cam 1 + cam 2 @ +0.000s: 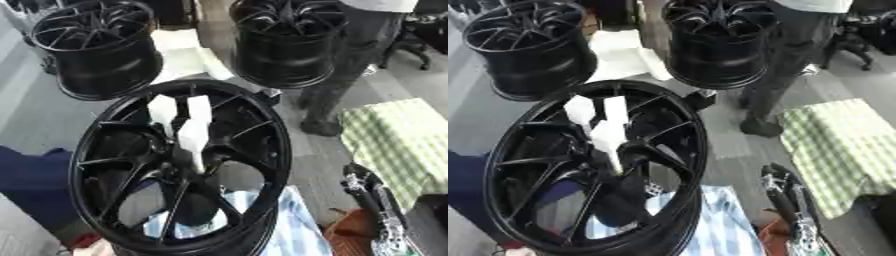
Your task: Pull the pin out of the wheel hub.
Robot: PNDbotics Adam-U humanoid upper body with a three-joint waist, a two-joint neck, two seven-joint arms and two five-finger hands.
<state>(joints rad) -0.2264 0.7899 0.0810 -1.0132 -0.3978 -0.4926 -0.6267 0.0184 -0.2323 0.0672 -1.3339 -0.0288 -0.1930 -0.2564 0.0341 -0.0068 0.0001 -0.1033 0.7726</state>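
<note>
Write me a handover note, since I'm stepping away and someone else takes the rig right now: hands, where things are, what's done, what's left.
Right hand: low at the right edge beside the wheel, holding nothing; whether its fingers are open or curled cannot be made out. Left hand: not in view.
Wheel hub: large black spoked wheel, standing tilted just in front of the camera, its lower edge over a blue-and-white cloth. White pieces stick up in front of the upper spokes near the centre.
Two more black wheels stand behind it.
Done: nothing visible; no hand touches the wheel.
Left: find the pin, which I cannot identify with certainty, then grasp it and pull it out.
</note>
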